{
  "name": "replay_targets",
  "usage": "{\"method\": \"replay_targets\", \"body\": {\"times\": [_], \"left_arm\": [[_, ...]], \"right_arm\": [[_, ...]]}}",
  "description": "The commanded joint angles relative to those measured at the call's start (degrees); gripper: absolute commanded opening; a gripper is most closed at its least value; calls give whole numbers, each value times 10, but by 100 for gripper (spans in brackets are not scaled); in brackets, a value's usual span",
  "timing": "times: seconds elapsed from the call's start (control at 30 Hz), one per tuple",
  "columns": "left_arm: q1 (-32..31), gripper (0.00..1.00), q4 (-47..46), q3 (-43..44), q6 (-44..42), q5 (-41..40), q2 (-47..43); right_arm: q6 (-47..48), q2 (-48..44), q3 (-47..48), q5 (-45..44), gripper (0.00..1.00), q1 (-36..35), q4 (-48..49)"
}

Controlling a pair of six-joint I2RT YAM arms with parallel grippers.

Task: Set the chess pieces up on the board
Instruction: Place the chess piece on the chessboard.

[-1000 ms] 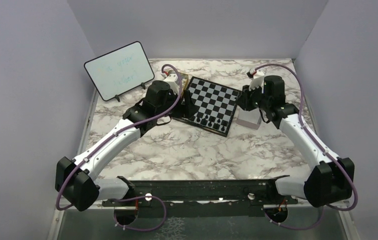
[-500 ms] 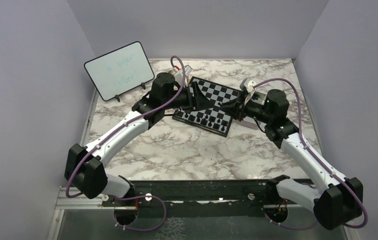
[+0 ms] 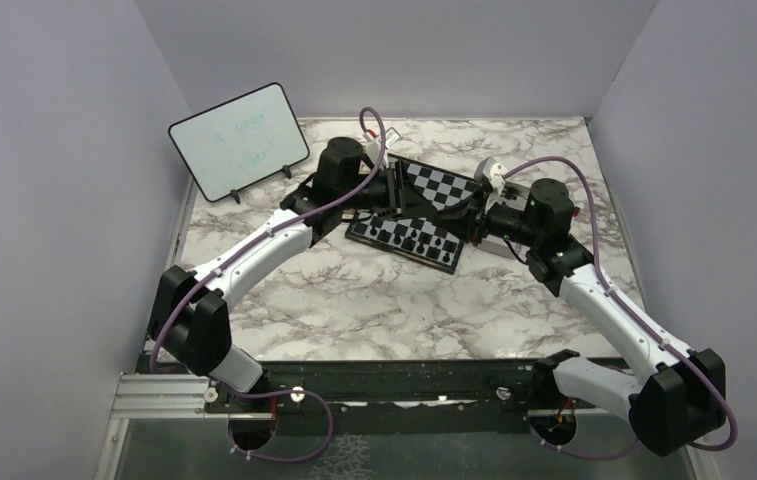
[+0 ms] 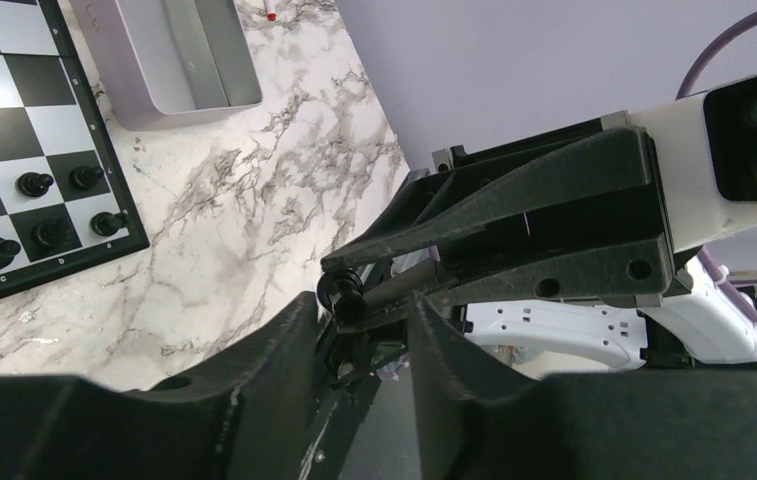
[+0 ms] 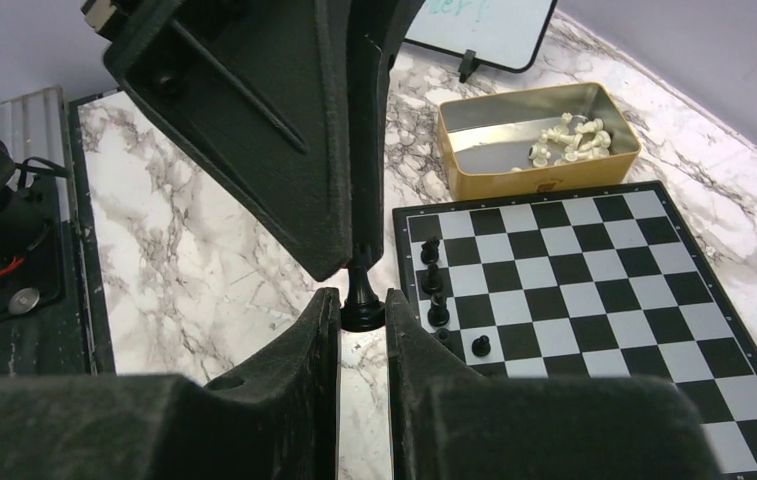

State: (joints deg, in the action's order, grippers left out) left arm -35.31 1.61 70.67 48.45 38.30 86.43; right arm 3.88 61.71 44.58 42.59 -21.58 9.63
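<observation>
Right wrist view: right gripper (image 5: 362, 305) is closed narrowly on a black chess piece (image 5: 362, 312), held aloft at the edge of the board (image 5: 594, 300). Left gripper (image 5: 356, 255) meets the piece's top; I cannot tell whether it grips.

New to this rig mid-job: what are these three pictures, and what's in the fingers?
These are two robot arms bolted at the near edge of a marble table. The wide picture comes from a fixed camera above and behind them: left arm on the left, right arm on the right. The other two come from a camera on each wrist. On the table: a chessboard with some black pieces, a gold tin of cream-white pieces, a grey tin and a dry-erase board. The right fingers pinch one black piece by its base. The left fingers meet its top, grip unclear.
</observation>
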Motion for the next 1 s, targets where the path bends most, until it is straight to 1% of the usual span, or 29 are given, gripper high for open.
{"method": "replay_targets", "body": {"times": [0.0,0.1,0.2,0.3,0.47,0.57,0.67,0.8,0.87,0.97], "left_arm": [[2,35,6,23,-14,17,12],[2,31,9,24,-23,13,14],[2,27,24,31,-35,12,19],[2,18,34,36,-45,15,21],[2,14,59,40,-68,5,21],[2,11,79,46,-84,-1,22],[2,10,91,48,-95,-4,23],[2,9,99,44,-100,-14,22],[2,9,114,46,-113,-31,21],[2,10,160,56,-150,-89,20]], "right_arm": [[1,-2,4,15,13,-5,10],[13,-6,2,15,14,-6,6],[24,-5,12,15,15,-6,-20],[28,-4,16,17,17,-6,-35],[-1,3,14,4,20,-6,-34],[-12,12,23,8,26,-6,-55],[-23,8,16,4,30,-6,-55],[-31,-11,-3,-31,41,-6,-46],[-37,-21,-12,-43,44,-6,-43],[-67,-29,-28,-50,52,-6,-39]]}}
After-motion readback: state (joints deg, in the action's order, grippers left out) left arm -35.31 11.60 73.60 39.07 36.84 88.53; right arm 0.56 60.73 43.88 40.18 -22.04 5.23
